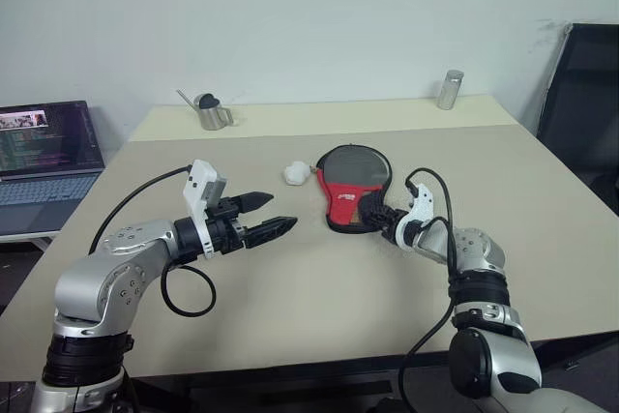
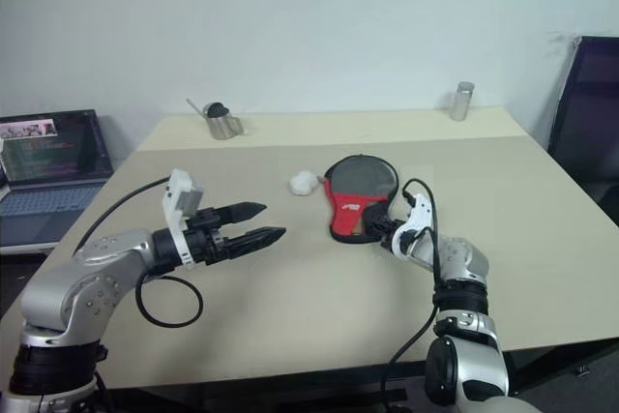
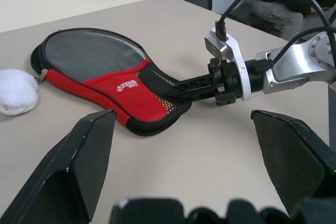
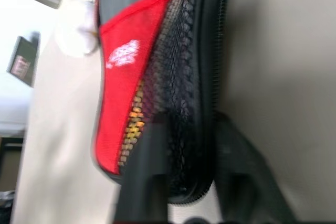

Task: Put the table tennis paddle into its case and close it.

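Observation:
The case (image 1: 350, 181) lies flat at the middle of the table, black with a red band, a white logo and a grey clear panel. The table tennis paddle is inside it, and its wooden handle (image 4: 132, 121) shows faintly through the black mesh. My right gripper (image 1: 366, 212) is at the case's narrow end, shut on the mesh and zip edge (image 4: 191, 103). The same grip appears in the left wrist view, with the right gripper (image 3: 170, 92) at that end. My left gripper (image 1: 280, 212) hovers open above the table to the left of the case, holding nothing.
A small white ball (image 1: 294, 173) lies beside the case's round end. A metal jug (image 1: 211, 113) and a metal cylinder (image 1: 450, 89) stand at the table's far edge. A laptop (image 1: 44, 152) is off to the left and a black chair (image 1: 585, 103) to the right.

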